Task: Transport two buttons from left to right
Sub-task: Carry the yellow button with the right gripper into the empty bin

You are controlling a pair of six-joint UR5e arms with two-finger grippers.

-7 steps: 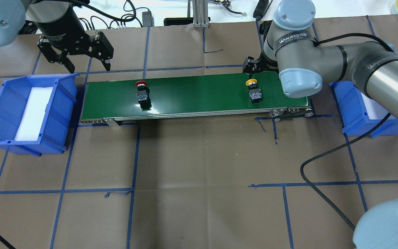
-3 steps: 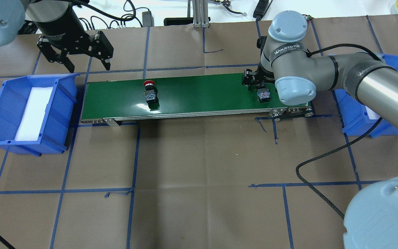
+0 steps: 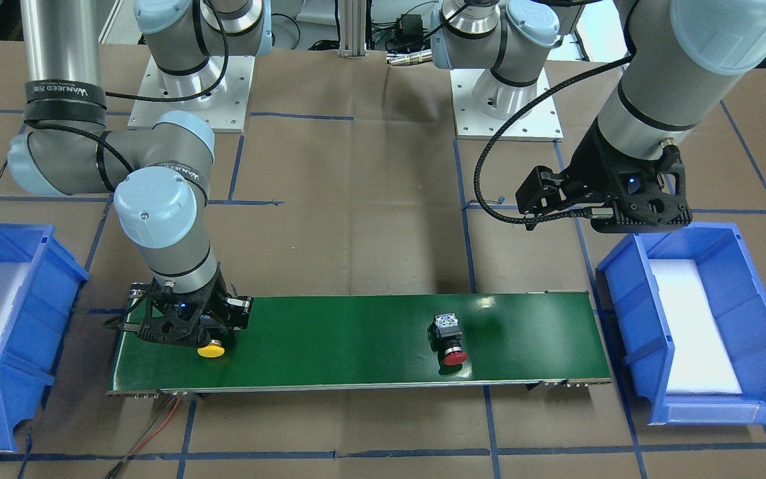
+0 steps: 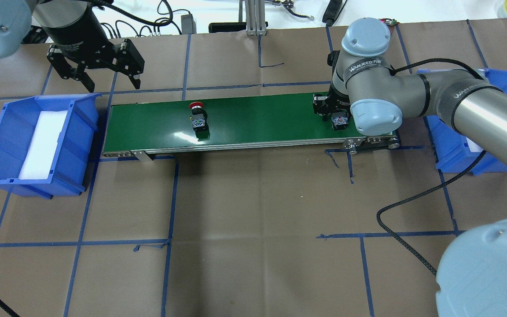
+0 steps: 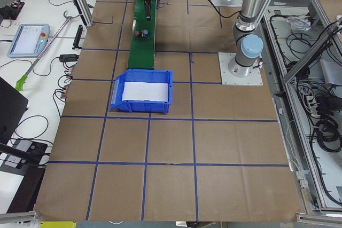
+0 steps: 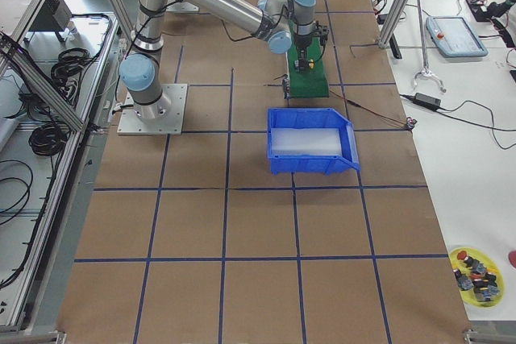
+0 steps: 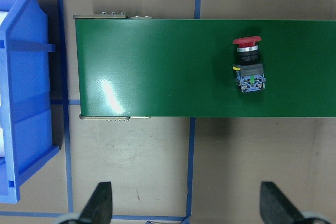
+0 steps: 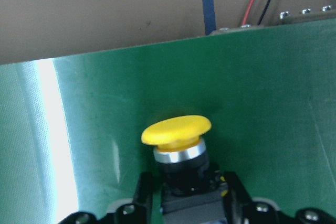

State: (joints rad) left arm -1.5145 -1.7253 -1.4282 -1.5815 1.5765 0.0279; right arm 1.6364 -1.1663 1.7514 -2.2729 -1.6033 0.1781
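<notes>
Right gripper (image 8: 189, 186) straddles yellow button (image 8: 176, 129), lower centre; can't tell if clamped. If conveyor belt (image 4: 253, 119) runs, button may slip. Left gripper (image 4: 113, 82) spread, upper left.

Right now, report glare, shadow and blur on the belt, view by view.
Right wrist view: a white glare band washes out the belt left of the sharp yellow button. Left wrist view: small glare patch near the belt's end; red button crisp. Overhead: glare spot beside the red button. Front-facing: a soft shadow beside it. Side views: both too small to judge.
</notes>
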